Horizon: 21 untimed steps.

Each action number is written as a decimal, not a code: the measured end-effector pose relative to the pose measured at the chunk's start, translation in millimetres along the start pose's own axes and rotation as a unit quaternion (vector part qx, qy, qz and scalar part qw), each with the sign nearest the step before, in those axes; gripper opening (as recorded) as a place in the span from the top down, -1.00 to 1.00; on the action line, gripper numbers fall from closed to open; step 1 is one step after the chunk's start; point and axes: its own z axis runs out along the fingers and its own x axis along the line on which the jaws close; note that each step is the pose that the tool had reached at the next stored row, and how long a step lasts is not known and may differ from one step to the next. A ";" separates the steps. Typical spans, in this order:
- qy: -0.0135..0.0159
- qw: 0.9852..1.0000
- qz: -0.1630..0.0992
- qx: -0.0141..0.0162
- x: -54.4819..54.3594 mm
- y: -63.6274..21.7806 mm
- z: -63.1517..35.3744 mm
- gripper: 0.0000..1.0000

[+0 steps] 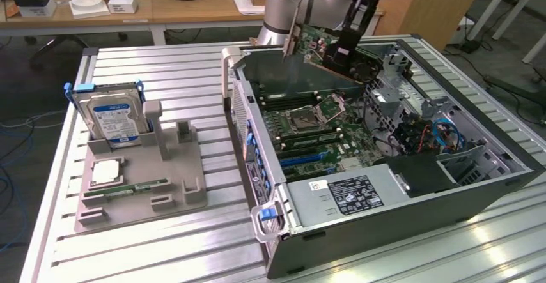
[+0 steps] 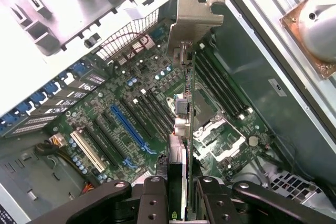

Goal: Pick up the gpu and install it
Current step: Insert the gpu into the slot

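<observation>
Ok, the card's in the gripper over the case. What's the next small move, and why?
Probably shift sideways toward the long blue slot before lowering. The gripper is shut on the gpu, which hangs above the motherboard beside the CPU socket, apart from that slot.
</observation>
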 end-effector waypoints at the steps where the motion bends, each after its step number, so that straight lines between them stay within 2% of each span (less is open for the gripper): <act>1: 0.000 1.000 -0.002 0.000 0.1 -0.1 0.0 0.47; 12: 0.000 1.000 -0.030 -0.004 0.8 -0.7 -0.1 0.47; 21: 0.000 0.998 -0.054 -0.007 1.1 -0.8 -0.2 0.47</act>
